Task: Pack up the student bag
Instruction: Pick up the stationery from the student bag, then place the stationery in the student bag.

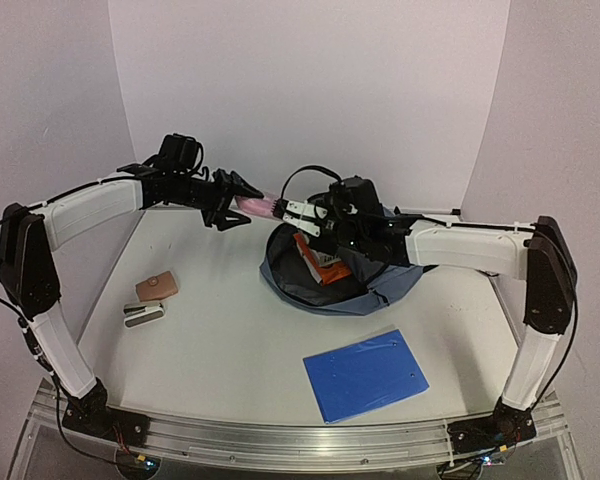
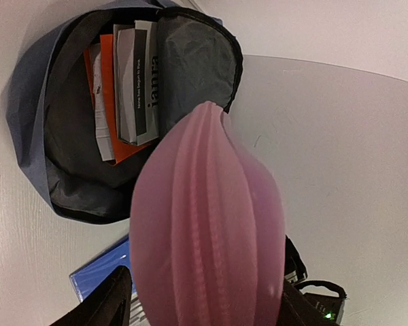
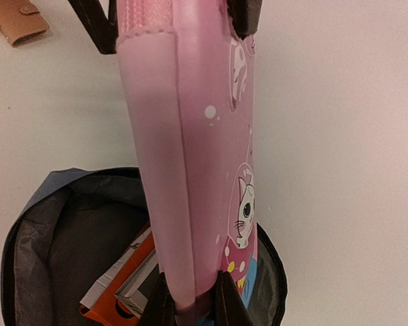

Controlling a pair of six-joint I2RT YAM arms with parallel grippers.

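right pincer (image 3: 194,302): you have both fingers (image 3: 160,305) pressed together on the thin near end of the pink case (image 3: 190,136), so it is pinching the case.
pink case: it runs straight out from the right pincer's tips to the left pincer, clear of the table (image 1: 230,340). A cartoon cat is printed on one face, and one side is ribbed.
left pincer (image 1: 238,205): it sits at the case's far end with one black finger on either side, set wide apart. You cannot tell whether they press the case or only flank it.
student bag (image 2: 24,122): it lies on the table directly beneath the right pincer. Its mouth is open and facing up, with grey lining showing. The pinched end of the case hangs over that mouth, and the rest reaches past the rim toward the left pincer.
orange book (image 2: 112,102): it is inside the bag, under the right pincer's fingers, with a white-and-grey booklet (image 2: 136,81) lying against it.
blue folder (image 1: 366,374): it lies flat on the table — well apart from both pincers, back toward the right arm's base.
brown wallet (image 1: 157,286): it is on the table, well below the left pincer.
grey-and-white object (image 1: 144,315): it is just beside the wallet — a little farther from the left pincer. It is too small for you to tell what it is.
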